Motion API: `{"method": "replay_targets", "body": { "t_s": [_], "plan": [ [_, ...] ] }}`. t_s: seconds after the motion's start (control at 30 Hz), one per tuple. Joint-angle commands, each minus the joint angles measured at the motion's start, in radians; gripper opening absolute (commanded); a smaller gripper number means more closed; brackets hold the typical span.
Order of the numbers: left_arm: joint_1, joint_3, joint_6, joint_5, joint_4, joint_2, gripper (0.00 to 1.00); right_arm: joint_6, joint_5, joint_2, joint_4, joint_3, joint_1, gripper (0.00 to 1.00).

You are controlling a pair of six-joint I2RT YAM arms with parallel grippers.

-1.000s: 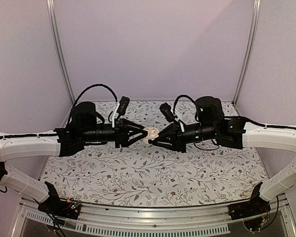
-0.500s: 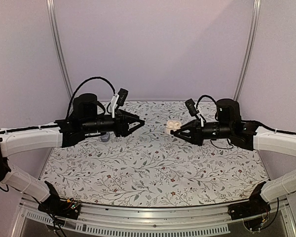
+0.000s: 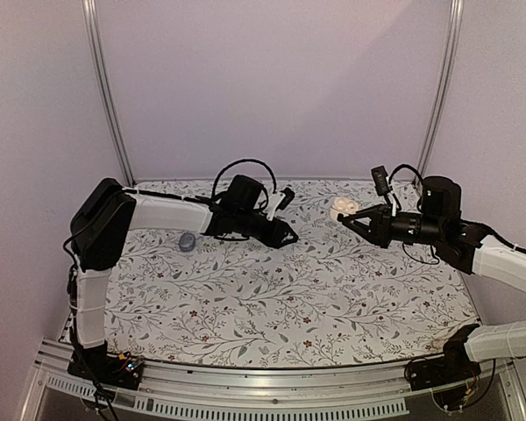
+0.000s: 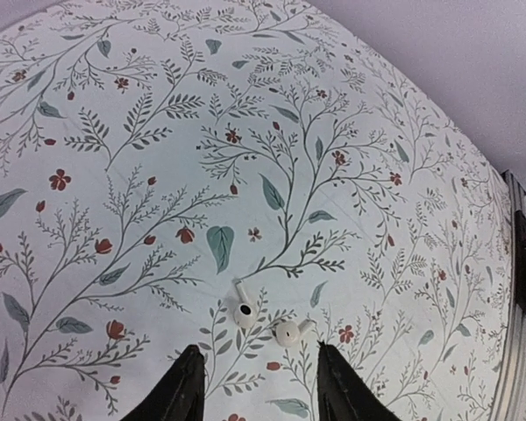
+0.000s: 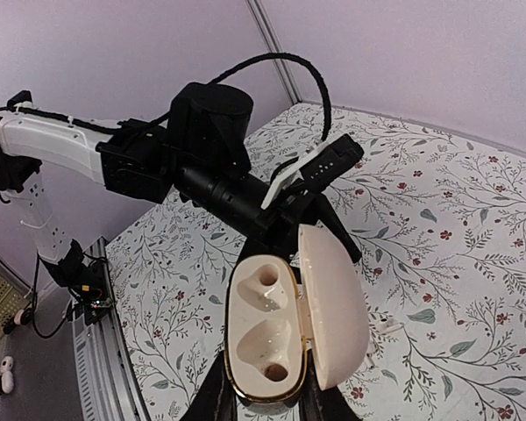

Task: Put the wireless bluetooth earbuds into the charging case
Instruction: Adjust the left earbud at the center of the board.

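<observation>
The cream charging case (image 5: 263, 333) stands open, lid (image 5: 333, 307) hinged to the right, both sockets empty. My right gripper (image 5: 267, 396) is shut on its lower body and holds it in the air at the right rear of the table (image 3: 343, 209). Two white earbuds lie side by side on the floral cloth, one (image 4: 244, 311) with its stem pointing away, the other (image 4: 289, 331) with its stem to the right. My left gripper (image 4: 259, 353) hovers just short of them, open, with nothing between its fingers. From above, the left gripper (image 3: 287, 236) sits low over mid-table.
A small grey round object (image 3: 187, 242) lies on the cloth at the left, beside the left arm. The left arm (image 5: 219, 175) reaches in from the left, short of the held case. Metal posts (image 3: 105, 96) stand at the back corners, and a rail (image 3: 245, 386) runs along the near edge.
The two grippers have drawn apart. The right one carried the open case rightward and back. The left arm swung in and down to mid-table, over the earbuds.
</observation>
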Motion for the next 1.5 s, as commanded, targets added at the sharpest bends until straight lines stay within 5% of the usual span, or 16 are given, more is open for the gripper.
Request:
{"method": "replay_targets", "body": {
  "t_s": [0.0, 0.6, 0.97, 1.47],
  "plan": [
    [-0.025, 0.179, 0.049, -0.005, -0.124, 0.125, 0.41, 0.011, -0.016, -0.034, 0.006, -0.018, -0.01, 0.0],
    [-0.069, 0.436, 0.102, 0.02, -0.285, 0.372, 0.26, 0.002, -0.019, -0.059, -0.012, -0.021, -0.01, 0.0],
    [-0.12, 0.309, 0.161, 0.01, -0.327, 0.305, 0.23, 0.004, -0.018, -0.085, -0.03, -0.018, -0.011, 0.0],
    [-0.169, 0.083, 0.208, -0.258, -0.444, 0.135, 0.17, 0.015, -0.023, -0.094, -0.022, -0.015, -0.011, 0.0]
  ]
}}
